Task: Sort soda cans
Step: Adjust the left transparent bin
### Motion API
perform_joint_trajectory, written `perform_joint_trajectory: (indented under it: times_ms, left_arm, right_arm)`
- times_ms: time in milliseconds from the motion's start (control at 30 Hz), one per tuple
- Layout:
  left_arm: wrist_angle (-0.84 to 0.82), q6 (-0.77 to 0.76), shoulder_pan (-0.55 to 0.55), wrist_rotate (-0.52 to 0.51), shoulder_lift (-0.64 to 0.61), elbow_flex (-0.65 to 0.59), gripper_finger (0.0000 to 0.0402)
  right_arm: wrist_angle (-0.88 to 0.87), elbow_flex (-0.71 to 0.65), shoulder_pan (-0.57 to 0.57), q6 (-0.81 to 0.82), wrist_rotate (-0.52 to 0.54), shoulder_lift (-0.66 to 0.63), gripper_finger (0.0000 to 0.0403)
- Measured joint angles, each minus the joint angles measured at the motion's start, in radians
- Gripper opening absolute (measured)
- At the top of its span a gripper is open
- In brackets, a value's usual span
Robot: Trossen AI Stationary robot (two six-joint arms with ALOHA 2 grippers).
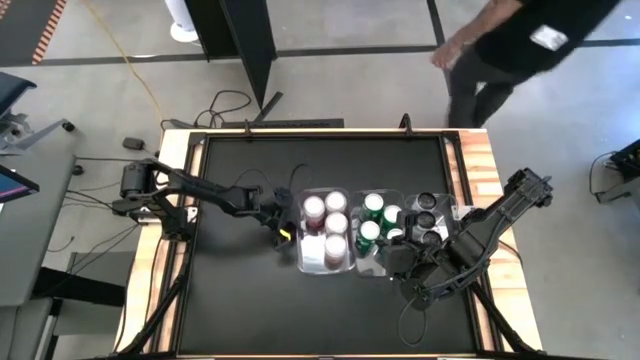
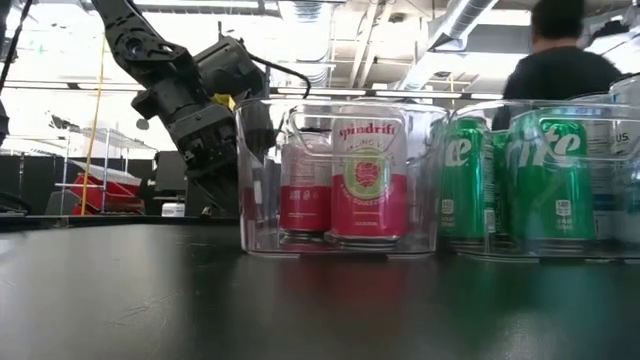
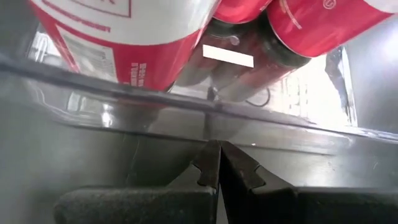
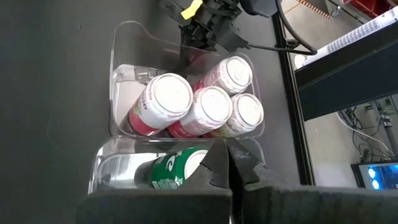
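Note:
Three clear bins stand side by side mid-table. The left bin holds several pink-red cans, upright on its floor. The middle bin holds green cans, and the right bin has dark cans. My left gripper is shut, slanting down, with its tips right at the pink-can bin's left wall; it also shows in the high view. My right gripper is shut with nothing in it, hanging above the near end of the green-can bin. My left gripper's shut fingertips stand low at the outer face of the pink-can bin's left long wall, coming slanting down from the table's left. Whether they touch the wall I cannot tell.
A person walks past beyond the table's far right corner. Bare black tabletop lies to the left of and in front of the bins. Cables run along the left arm.

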Motion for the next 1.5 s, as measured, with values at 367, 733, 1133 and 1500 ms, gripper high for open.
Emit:
perform_joint_trajectory:
  times_ms: [367, 733, 1133, 1500]
  left_arm:
    - [0.052, 0.019, -0.001, -0.024, 0.002, -0.004, 0.0]
    - [0.095, 0.04, 0.046, -0.077, 0.002, -0.003, 0.0]
    - [0.076, 0.035, 0.01, -0.054, -0.002, -0.001, 0.0]
    - [0.07, 0.041, -0.025, -0.04, -0.002, -0.001, 0.0]
  right_arm:
    - [0.0, 0.0, 0.0, -0.002, 0.0, 0.0, 0.0]
    - [0.003, 0.0, 0.0, -0.002, 0.0, 0.0, 0.0]
    - [0.003, 0.0, 0.0, -0.001, 0.0, 0.0, 0.0]
    - [0.003, 0.0, 0.0, -0.001, 0.0, 0.0, 0.0]
